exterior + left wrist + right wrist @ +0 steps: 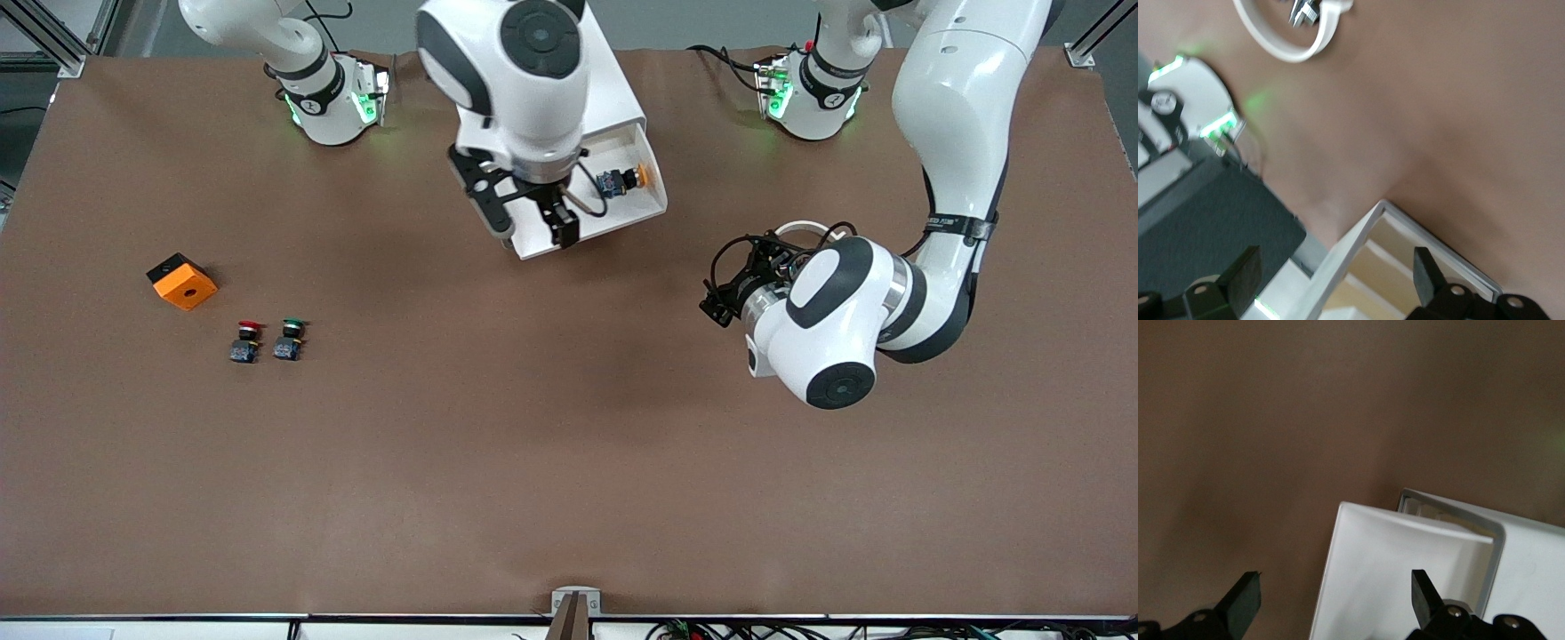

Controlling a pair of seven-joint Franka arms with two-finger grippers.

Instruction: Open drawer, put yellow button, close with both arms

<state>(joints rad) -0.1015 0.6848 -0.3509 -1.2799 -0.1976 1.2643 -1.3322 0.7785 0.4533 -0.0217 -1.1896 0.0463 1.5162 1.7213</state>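
The white cabinet (615, 98) stands between the two arm bases. Its top drawer (656, 206) is pulled out toward the front camera. The yellow button (628, 180) lies on its side inside the drawer. My right gripper (532, 224) (1335, 577) hangs open over the drawer's front end, with nothing between its fingers. The button does not show in the right wrist view, only the white drawer tray (1405, 567). My left gripper (717, 302) (1335, 257) is open and empty over the table, toward the left arm's end of the cabinet. It faces the cabinet's (1338, 260) front.
An orange block (182, 281) with a hole lies toward the right arm's end of the table. A red-capped button (247, 340) and a green-capped button (290, 338) stand side by side just nearer the front camera.
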